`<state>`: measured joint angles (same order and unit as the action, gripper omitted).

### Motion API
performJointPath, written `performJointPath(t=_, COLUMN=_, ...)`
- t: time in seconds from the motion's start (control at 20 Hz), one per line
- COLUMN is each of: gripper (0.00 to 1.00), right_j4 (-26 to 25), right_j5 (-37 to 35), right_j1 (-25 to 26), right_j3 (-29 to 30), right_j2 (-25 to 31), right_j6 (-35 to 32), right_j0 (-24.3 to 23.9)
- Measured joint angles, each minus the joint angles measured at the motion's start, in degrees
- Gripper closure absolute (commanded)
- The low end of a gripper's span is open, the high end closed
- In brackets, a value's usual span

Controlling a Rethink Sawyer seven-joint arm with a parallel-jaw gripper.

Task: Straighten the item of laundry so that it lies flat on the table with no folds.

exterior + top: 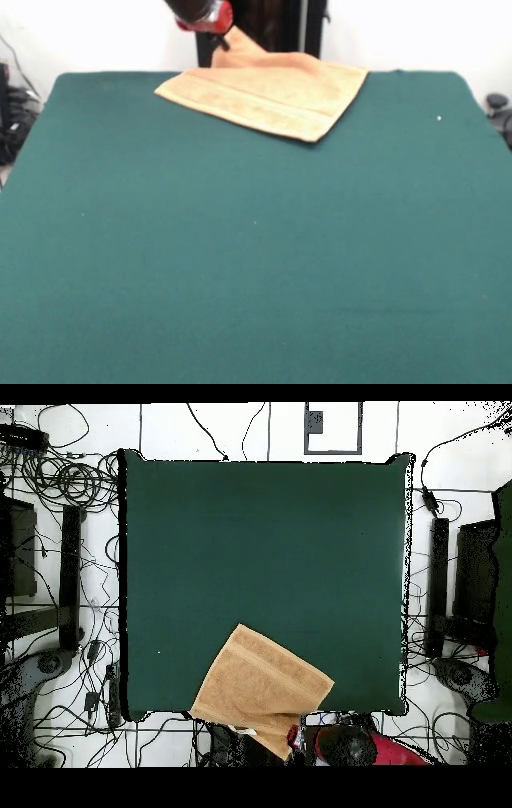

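Note:
The item of laundry [268, 92], an orange-tan towel, lies at the far edge of the green table [256, 256], near the centre in the front view. One corner is pulled up into a peak beside the red and black gripper [223, 38], which appears shut on that corner. A ribbed band runs along the towel's near edge. From overhead the towel [262, 682] sits turned at an angle at the table's [260, 544] bottom edge and hangs partly over it, with the gripper [297, 736] at its lower right corner. The rest of the towel looks flat.
Cables [70, 479] cover the floor around the table. Black equipment stands to the left [25, 549] and right [480, 574] of the table. The red arm [355, 746] reaches in just past the table's bottom edge. A small white speck [438, 118] lies on the felt.

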<state>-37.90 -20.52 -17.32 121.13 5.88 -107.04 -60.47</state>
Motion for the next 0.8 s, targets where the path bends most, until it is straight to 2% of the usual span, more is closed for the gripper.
performJointPath(t=0.5, gripper=1.00, right_j4=-1.26, right_j5=12.39, right_j1=1.66, right_j3=0.65, right_j2=-5.83, right_j6=0.00, right_j0=5.64)
performJointPath(t=0.8, gripper=1.00, right_j4=-1.59, right_j5=18.79, right_j1=3.71, right_j3=1.70, right_j2=-8.41, right_j6=0.00, right_j0=6.69)
